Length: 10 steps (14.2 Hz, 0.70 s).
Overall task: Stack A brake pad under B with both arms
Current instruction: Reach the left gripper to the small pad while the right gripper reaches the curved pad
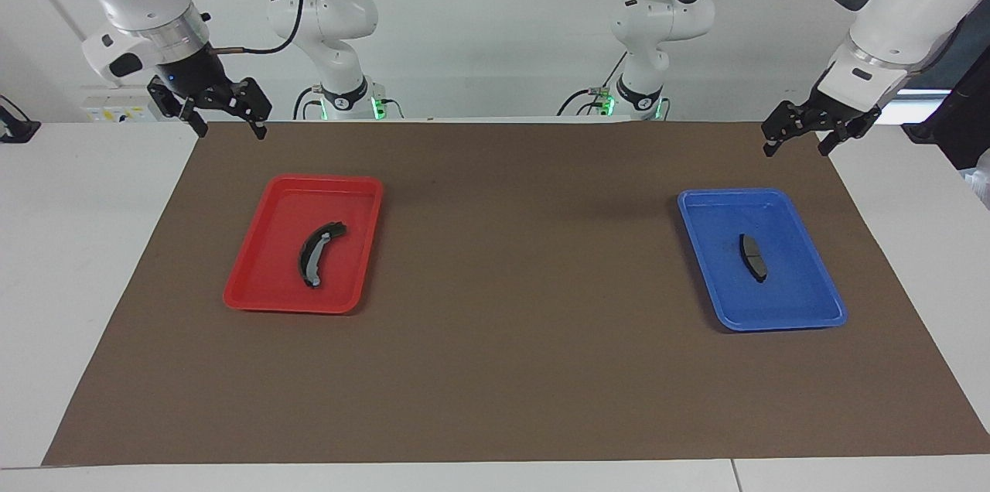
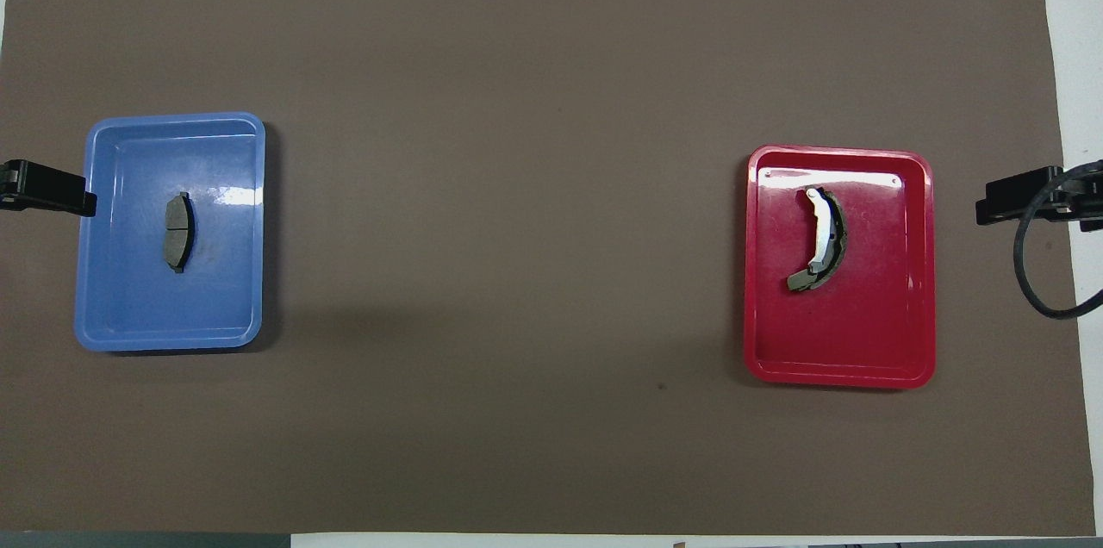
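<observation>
The short dark A brake pad (image 1: 752, 257) lies in a blue tray (image 1: 804, 314) at the left arm's end of the table; it also shows in the overhead view (image 2: 178, 231). The long crescent pad B (image 1: 317, 253) with its light grey strip lies in a red tray (image 1: 255, 291) at the right arm's end; it also shows in the overhead view (image 2: 823, 239). My left gripper (image 1: 797, 150) is open and empty, raised over the mat's edge beside the blue tray. My right gripper (image 1: 230, 132) is open and empty, raised over the mat's edge beside the red tray.
A brown mat (image 1: 510, 368) covers the table between the two trays. The blue tray (image 2: 112, 324) and the red tray (image 2: 775, 350) stand far apart. A black cable (image 2: 1034, 272) hangs by the right gripper (image 2: 1021, 196). The left gripper (image 2: 47, 188) shows at the blue tray's edge.
</observation>
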Available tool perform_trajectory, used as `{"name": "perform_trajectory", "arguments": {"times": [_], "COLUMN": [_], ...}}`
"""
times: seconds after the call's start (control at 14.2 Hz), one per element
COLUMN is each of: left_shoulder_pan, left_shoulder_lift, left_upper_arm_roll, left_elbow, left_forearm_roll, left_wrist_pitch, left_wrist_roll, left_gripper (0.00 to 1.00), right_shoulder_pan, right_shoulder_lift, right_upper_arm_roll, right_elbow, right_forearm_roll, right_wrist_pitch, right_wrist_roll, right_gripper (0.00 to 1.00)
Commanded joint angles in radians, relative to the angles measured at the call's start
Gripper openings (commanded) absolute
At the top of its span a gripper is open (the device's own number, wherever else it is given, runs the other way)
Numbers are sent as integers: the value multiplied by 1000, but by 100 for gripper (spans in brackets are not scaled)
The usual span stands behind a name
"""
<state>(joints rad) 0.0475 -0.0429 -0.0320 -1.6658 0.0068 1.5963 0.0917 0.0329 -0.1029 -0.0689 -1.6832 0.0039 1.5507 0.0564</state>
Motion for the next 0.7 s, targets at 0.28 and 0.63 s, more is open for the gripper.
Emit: {"name": "perform_trajectory", "arguments": {"times": [0.28, 0.63], "left_shoulder_pan": [-12, 5], "left_shoulder_lift": [-15, -17], "left_upper_arm_roll": [0, 1], "left_elbow": [-17, -26], "left_forearm_roll": [2, 2], "left_wrist_pitch": [-15, -17], "left_wrist_roll": [-13, -13], "left_gripper": [100, 100], "right_shoulder_pan": [-4, -4], "right_shoulder_lift": [-3, -5], "right_upper_arm_roll": [6, 9], "right_elbow": [-1, -4], "right_forearm_roll": [-16, -7], "right_wrist_pitch": [9, 5], "right_wrist_roll": [0, -7], "right_gripper": [100, 100]}}
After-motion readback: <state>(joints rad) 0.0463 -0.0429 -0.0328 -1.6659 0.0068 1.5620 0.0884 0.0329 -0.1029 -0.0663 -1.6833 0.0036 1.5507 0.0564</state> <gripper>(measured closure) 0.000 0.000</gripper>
